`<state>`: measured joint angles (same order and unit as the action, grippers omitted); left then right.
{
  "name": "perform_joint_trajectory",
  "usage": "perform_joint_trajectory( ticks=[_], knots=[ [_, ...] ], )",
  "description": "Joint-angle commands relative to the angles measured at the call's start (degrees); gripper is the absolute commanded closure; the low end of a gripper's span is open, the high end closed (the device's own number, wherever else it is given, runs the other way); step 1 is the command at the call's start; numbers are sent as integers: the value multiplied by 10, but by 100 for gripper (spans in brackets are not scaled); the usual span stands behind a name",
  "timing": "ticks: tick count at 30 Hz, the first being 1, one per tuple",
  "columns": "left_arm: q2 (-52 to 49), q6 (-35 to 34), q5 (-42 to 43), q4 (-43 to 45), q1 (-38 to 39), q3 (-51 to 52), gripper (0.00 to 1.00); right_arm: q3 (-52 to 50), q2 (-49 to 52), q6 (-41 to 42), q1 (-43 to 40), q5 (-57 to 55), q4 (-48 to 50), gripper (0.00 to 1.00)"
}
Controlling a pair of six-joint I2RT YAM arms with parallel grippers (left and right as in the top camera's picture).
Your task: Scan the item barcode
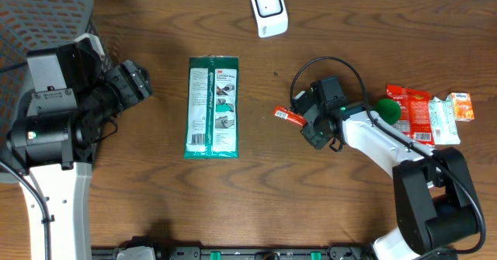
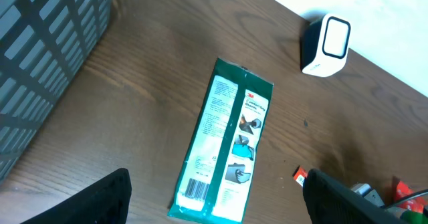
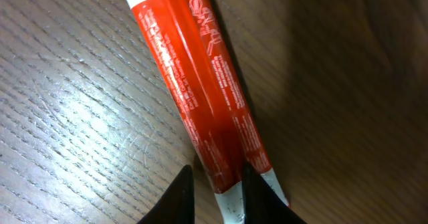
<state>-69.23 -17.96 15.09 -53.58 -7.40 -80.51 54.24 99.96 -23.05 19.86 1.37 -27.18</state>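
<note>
Overhead: wood table (image 1: 256, 206). The grey mesh basket (image 1: 46, 8) sits at the far left corner, partly behind the left arm; contents not visible. The green flat pack (image 1: 213, 106) lies lengthwise left of centre, barcode at its near end. The left gripper (image 1: 141, 81) is spread wide and empty, aimed toward it. The white scanner (image 1: 269, 10) stands at the far edge. A heap of snack packets (image 1: 425, 112) lies at the right. The red stick packet (image 1: 288, 116) lies flat right of centre, between the green pack and the heap: glossy, with white print and white ends. The right gripper (image 3: 217, 198) has its fingers straddling one white end; pinched or loose, cannot tell.
</note>
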Motion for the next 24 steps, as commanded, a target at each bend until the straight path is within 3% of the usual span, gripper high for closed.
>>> perform_joint_trajectory(
  ticks=[1,11,14,20,24],
  knots=[
    [0,3,2,0,-3,-2,17,-5,-25,-4,-3,-9,0,77],
    [0,3,2,0,-3,-2,18,-6,-29,-4,-3,-9,-3,61],
    [0,3,2,0,-3,-2,17,-7,-28,-4,-3,-9,-4,62],
    [0,3,2,0,-3,-2,18,-13,-23,-4,-3,-8,-3,72],
    [0,3,2,0,-3,-2,17,-28,-22,-4,-3,-9,12,72]
  ],
)
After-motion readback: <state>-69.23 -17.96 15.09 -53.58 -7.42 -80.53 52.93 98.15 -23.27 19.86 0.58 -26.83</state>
